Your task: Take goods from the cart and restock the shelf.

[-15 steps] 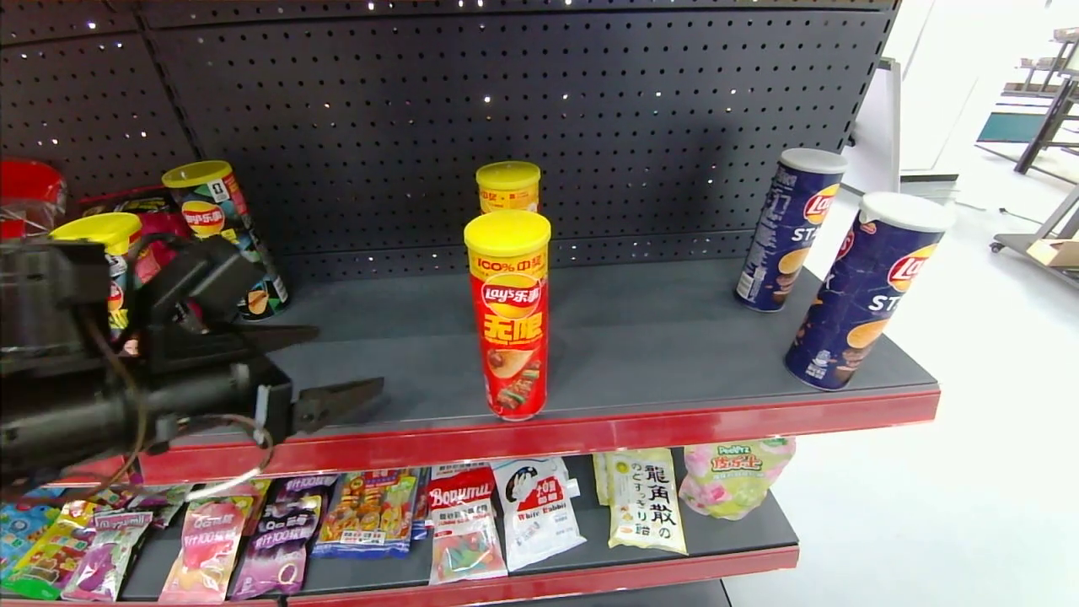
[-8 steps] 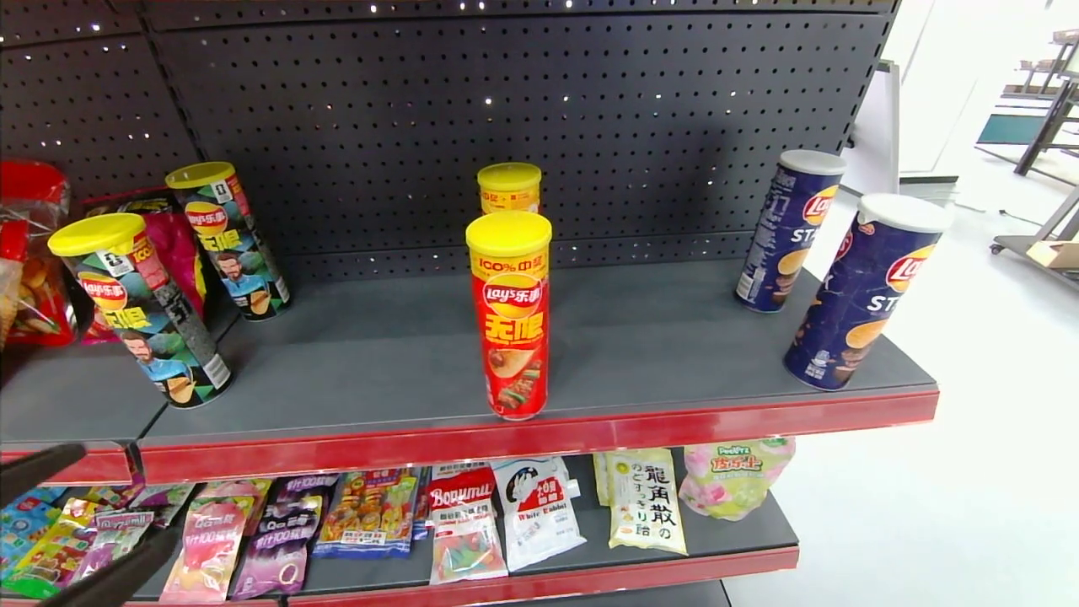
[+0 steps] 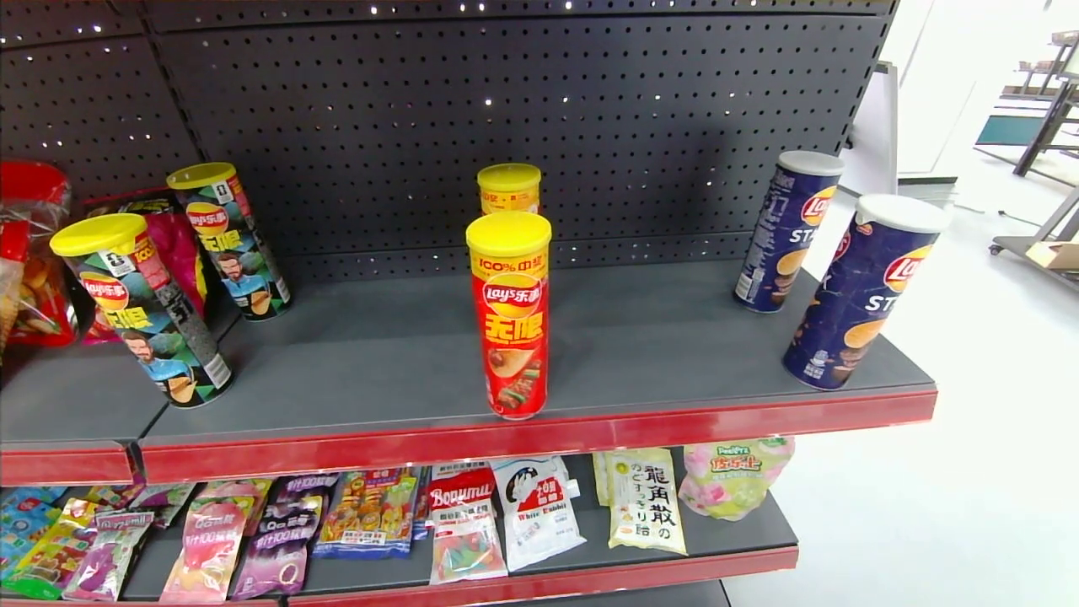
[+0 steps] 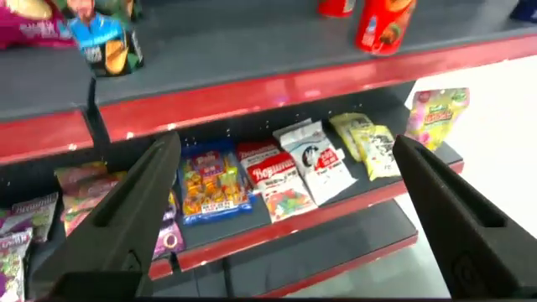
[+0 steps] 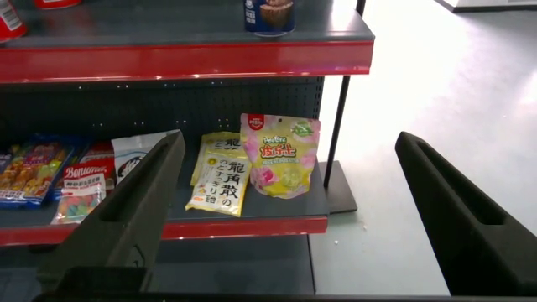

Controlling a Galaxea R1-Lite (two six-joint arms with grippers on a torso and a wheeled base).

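Looking at the matt grey shelf point(image 3: 657, 337) with glossy red lip, I see the smooth red cylindrical chip can point(image 3: 511, 316), yellow-lidded, upright at its front edge, long axis vertical, label facing me. My left gripper point(image 4: 285, 147) and right gripper point(image 5: 291, 141) face the lower shelf's crinkly snack bags point(image 3: 464, 523), jaws wide, holding nothing.

This is looking like a shop: a dark shelf point(image 3: 590, 434) with red front edges and a pegboard back point(image 3: 379, 126) is displaying upright crisp canisters point(image 3: 514, 337), while bags of sweets point(image 3: 464, 523) are lying side by side on the tier below.
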